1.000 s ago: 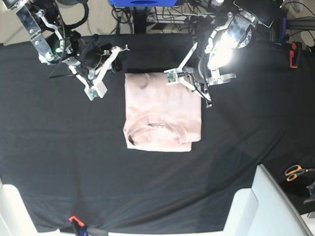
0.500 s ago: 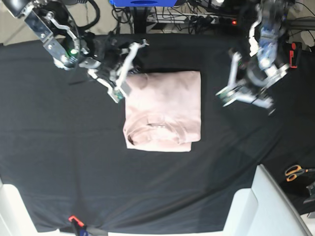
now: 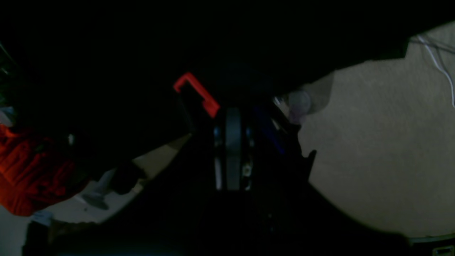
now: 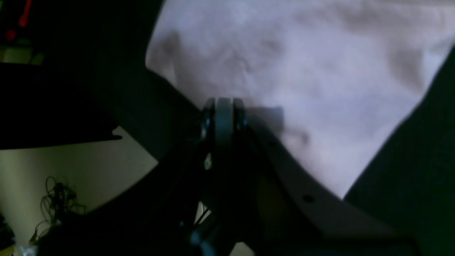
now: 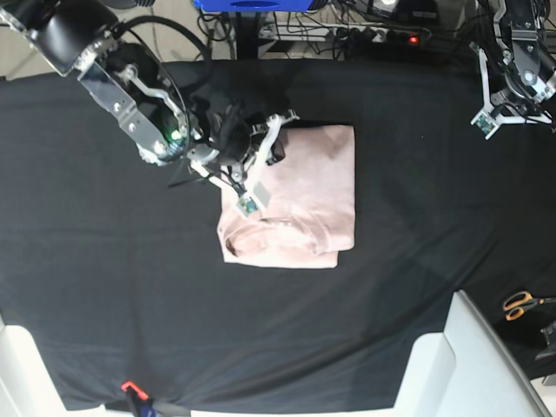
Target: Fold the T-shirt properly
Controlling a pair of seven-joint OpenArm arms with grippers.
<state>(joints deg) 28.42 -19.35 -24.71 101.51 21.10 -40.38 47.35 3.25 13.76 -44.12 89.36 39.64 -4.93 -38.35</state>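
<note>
T-shirt (image 5: 291, 195) lies folded mid-table (image 5: 104, 287) — right hand (image 5: 249, 201), pressed together, empty, sits over its far-left part. Left hand (image 5: 486, 122) pressed together too, well away. Smooth outward — don't drag layers.

A wide black table cloth (image 5: 104, 287) lies under me, with orange-handled scissors (image 5: 521, 303) off its edge at four o'clock. A small red clip (image 5: 130, 387) sits at its seven o'clock hem, and a tangle of dark cables (image 5: 347, 30) runs along twelve o'clock beside a blue plastic block (image 5: 252, 4).
</note>
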